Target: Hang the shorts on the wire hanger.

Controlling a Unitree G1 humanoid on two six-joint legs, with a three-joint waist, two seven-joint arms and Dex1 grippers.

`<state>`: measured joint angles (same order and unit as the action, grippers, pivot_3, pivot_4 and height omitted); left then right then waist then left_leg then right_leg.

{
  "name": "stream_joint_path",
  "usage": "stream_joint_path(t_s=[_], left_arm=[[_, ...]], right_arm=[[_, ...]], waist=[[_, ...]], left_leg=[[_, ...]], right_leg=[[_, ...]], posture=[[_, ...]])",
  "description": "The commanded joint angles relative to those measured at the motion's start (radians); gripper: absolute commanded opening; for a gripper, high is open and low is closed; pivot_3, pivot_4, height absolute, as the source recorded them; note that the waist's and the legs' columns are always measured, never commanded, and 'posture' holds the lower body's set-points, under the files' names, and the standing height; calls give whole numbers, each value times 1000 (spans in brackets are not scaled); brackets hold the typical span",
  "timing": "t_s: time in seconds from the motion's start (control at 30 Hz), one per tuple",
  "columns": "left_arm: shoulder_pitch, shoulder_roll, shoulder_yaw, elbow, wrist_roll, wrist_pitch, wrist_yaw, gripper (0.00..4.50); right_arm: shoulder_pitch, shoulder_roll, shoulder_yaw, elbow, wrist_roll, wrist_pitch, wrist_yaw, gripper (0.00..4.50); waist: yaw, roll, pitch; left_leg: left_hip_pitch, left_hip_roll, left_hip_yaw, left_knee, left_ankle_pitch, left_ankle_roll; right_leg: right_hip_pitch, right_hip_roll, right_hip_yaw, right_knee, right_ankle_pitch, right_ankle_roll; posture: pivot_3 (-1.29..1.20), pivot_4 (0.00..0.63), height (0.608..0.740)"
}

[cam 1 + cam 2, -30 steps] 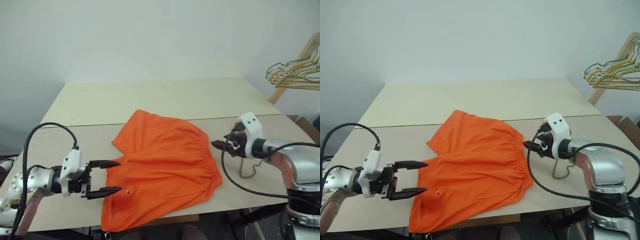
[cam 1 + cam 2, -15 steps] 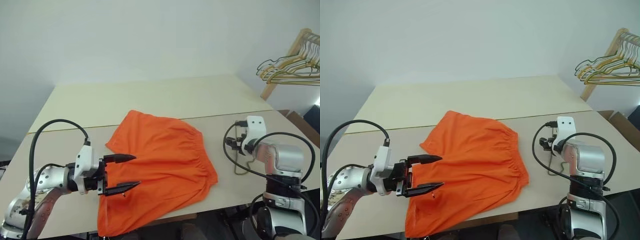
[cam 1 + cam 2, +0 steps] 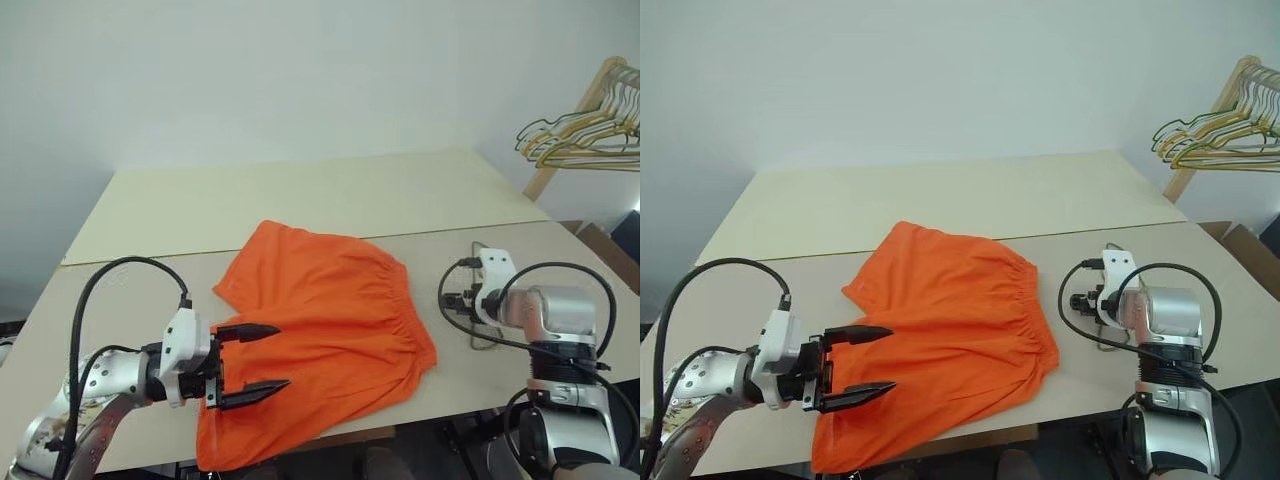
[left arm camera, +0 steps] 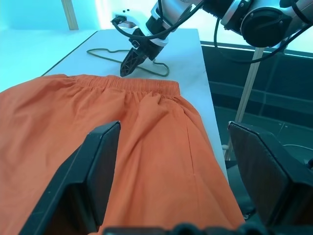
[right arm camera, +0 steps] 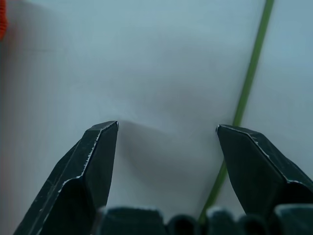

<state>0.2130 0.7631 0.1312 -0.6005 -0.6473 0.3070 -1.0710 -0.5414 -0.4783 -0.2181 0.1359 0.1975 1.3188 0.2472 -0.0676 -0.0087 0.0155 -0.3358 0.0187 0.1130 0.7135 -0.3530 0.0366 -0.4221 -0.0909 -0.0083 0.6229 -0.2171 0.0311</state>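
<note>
Shorts (image 3: 325, 320) flat mid-table, untouched. Right gripper (image 4: 128, 66) now dipped onto wire hanger (image 4: 146, 68) beside waistband, jaws spread, nothing pinched. Left gripper (image 3: 258, 362) edged over orange hem, likewise splayed, empty. Hanger pickup probably next.

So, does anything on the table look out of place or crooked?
Only slightly. The shorts lie askew, with one leg hanging over the near edge of the table. The wire hanger lies flat beside their waistband, undamaged. Nothing is spilled.
</note>
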Motion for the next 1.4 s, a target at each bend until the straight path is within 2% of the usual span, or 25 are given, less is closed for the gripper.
stream_joint_path(t_s=[0.03,0.2,0.3,0.73,0.87,1.13,1.4], left_arm=[[1,-2,2,-34,1,-15,6,3795],[-15,-5,-1,-18,-1,-19,-1,3795],[-24,-6,-7,-9,7,-21,-1,3795],[-47,-17,-32,7,18,-25,-8,3795],[-44,-25,-30,1,5,-25,-12,3847],[-43,-45,-39,-10,-12,-21,-15,3847],[-57,-52,-59,-2,3,-27,-17,3847]], right_arm=[[-26,-8,-11,-34,-13,-66,-21,3746],[-9,-32,26,-76,-36,-93,-36,3746],[0,-23,0,-98,-24,-116,-35,3746],[-14,25,-31,64,-24,-44,-75,3746],[-16,18,-21,100,-21,-37,-63,2884],[5,26,-1,160,-26,-50,-57,107],[22,33,40,140,-57,-118,-70,40]], waist=[[0,0,0],[-1,0,0],[-1,0,0],[-4,0,0],[-3,-1,-1],[-5,-6,-8],[-6,-8,-12]], left_leg=[[0,0,0,0,0,0],[0,0,0,0,0,0],[0,0,0,0,0,0],[0,0,0,0,0,0],[0,0,0,0,0,0],[0,2,0,-1,0,0],[1,2,0,-1,0,0]], right_leg=[[0,0,0,0,0,0],[0,0,0,0,0,0],[-1,0,0,0,0,0],[1,0,1,0,0,0],[2,0,1,0,0,0],[3,1,1,0,0,0],[4,2,1,0,0,0]], posture=[[-12,0,740],[-19,0,740],[-25,0,740],[-26,0,740],[-20,0,740],[-14,0,740],[-21,0,740]])
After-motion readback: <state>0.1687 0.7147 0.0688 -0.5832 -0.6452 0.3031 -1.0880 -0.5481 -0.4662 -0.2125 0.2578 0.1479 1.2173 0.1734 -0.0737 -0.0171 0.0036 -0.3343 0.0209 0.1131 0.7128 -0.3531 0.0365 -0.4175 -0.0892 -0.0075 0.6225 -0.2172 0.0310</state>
